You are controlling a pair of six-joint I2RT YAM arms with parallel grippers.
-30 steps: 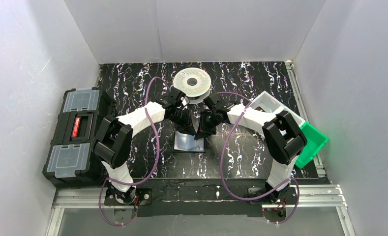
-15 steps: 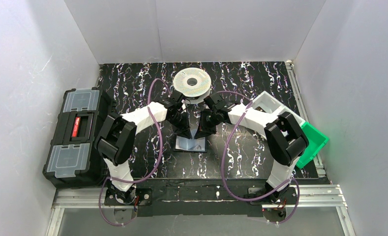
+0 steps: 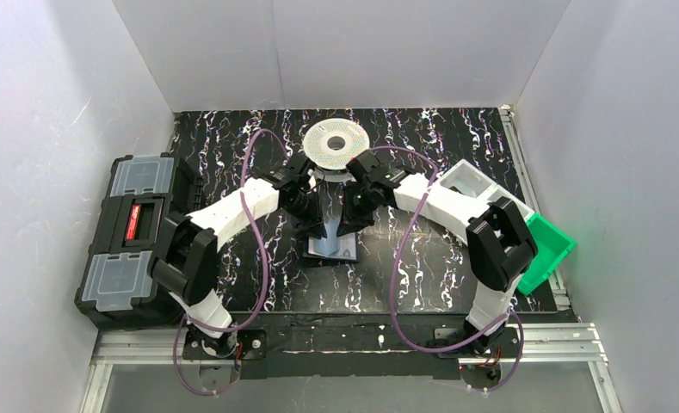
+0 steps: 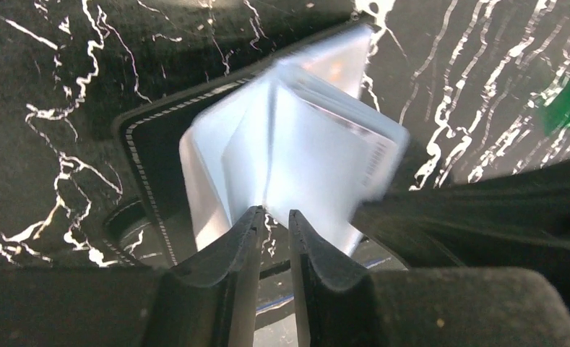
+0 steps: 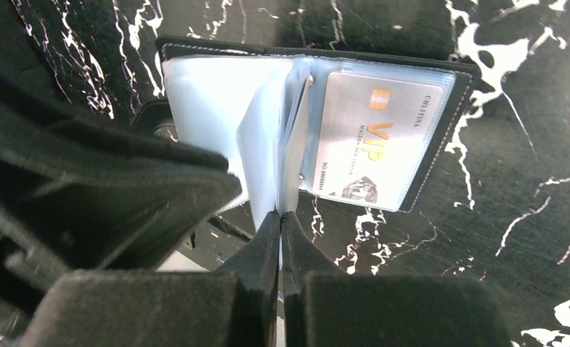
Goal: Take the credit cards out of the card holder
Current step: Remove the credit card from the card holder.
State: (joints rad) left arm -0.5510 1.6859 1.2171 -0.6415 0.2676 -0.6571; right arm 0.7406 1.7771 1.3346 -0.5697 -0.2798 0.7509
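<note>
left pincer (image 4: 274, 213) slightly parted | right pincer (image 5: 279, 215) closed | both angled downward

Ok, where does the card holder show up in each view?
Top external: card holder in the middle of the marbled mat.
Left wrist: card holder centre frame, sleeves fanned up.
Right wrist: card holder upper centre, VIP card inside.
Shared landmark: the marbled mat beneath it.

Lying open on the black marbled table (image 3: 422, 258): card holder (image 3: 331, 249), pale bluish inside facing up. Angled in just above it, left gripper (image 3: 318, 225) and right gripper (image 3: 346, 225), tips near each other, contact not discernible. Behind them, white spool (image 3: 336, 144); far left, black toolbox (image 3: 133, 241); far right, green bin (image 3: 549, 249) beside white bin (image 3: 472, 179).
</note>
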